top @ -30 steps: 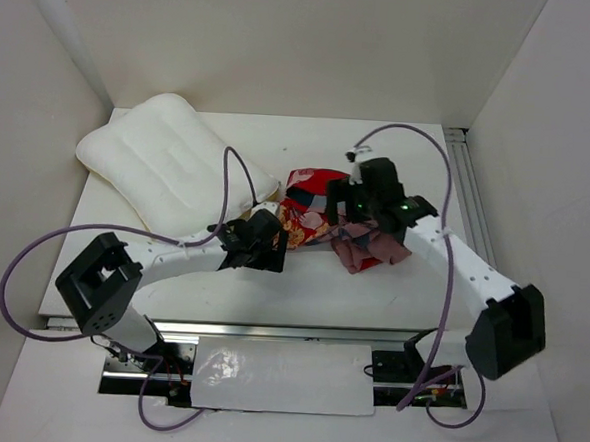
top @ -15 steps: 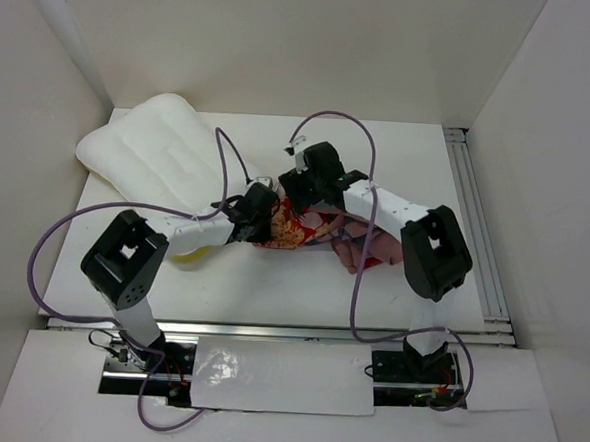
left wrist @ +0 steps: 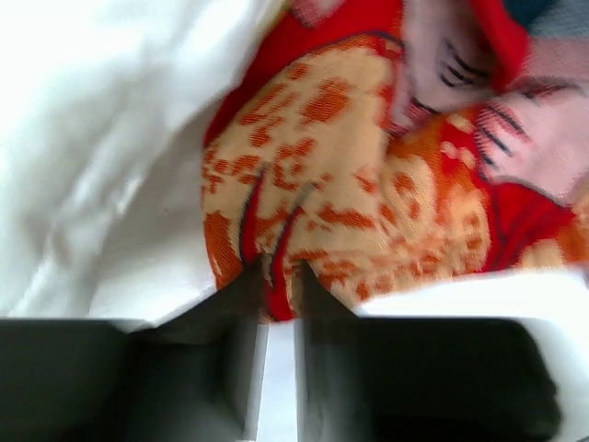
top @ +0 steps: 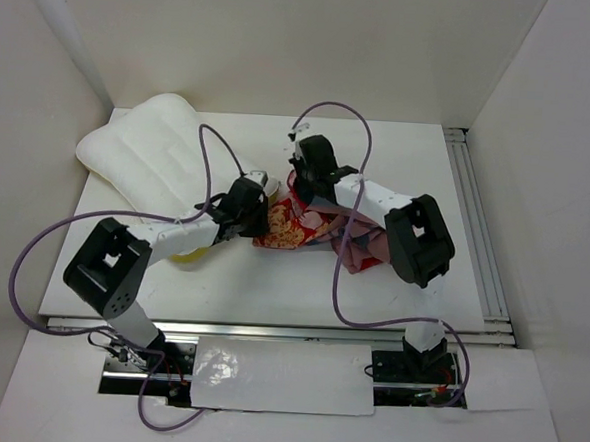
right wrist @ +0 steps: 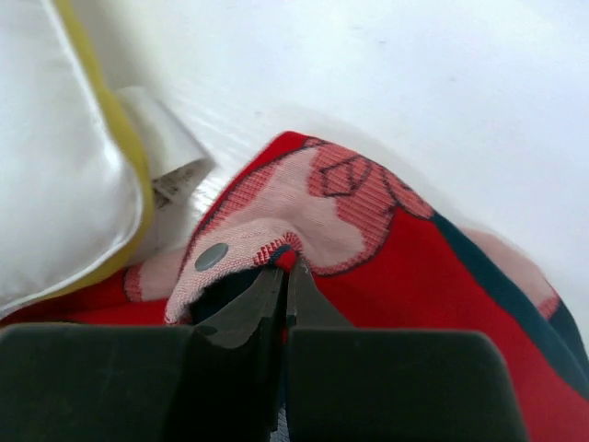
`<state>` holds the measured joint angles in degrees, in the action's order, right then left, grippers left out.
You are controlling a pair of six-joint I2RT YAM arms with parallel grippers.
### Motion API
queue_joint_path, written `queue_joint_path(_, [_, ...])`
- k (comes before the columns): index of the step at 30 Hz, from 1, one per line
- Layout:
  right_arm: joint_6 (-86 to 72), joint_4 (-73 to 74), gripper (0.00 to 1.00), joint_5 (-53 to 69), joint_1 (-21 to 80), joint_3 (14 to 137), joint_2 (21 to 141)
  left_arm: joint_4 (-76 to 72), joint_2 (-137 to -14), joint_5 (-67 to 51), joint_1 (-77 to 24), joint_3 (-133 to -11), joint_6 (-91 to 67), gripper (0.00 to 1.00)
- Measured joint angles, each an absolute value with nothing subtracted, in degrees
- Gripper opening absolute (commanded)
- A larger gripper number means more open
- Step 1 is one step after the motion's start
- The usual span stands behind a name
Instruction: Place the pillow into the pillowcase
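Gripping tight, I am pinching the crumpled red cloth pillowcase (top: 305,227) with my right claw (right wrist: 283,269), right of the plump white pillow (top: 159,158).

This was a robot lab's test cell. A plain white table (top: 271,290) stood boxed in by bare white panels (top: 285,50) on three sides. Two arms, the left arm (top: 174,236) and the right arm (top: 372,196), were bolted to a metal rail (top: 268,332) at its near edge, trailing loose purple cables (top: 334,284). An aluminium track (top: 475,232) ran along the table's right side.
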<state>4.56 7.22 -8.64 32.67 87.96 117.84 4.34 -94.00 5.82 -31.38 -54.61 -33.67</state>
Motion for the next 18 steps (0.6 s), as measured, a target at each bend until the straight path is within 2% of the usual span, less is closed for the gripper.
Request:
queue_joint_path(2, [3.03, 5.41, 0.0, -9.72, 32.05, 85.78, 116.14, 4.32, -92.05, 5.72, -32.34, -53.93, -32.53, 0.61])
queue_joint_path(3, [2.2, 4.97, 0.0, -10.09, 31.62, 84.27, 114.61, 4.29, -91.18, 5.96, -33.08, -53.47, -31.75, 0.78])
queue_joint_path(5, [0.49, 4.19, 0.0, -10.48, 30.33, 81.12, 111.18, 4.43, -89.76, 6.68, -35.07, -52.53, -30.72, 0.83])
queue_joint_path(14, [-3.57, 3.09, 0.0, -9.13, 23.11, 73.78, 90.67, 7.42, -95.11, 8.29, -38.09, -52.62, -30.48, 0.86])
queue_joint_path(18, [-3.64, 2.68, 0.0, -7.7, 22.5, 72.6, 85.25, 8.01, -98.78, 9.28, -37.69, -56.07, -31.68, 0.77])
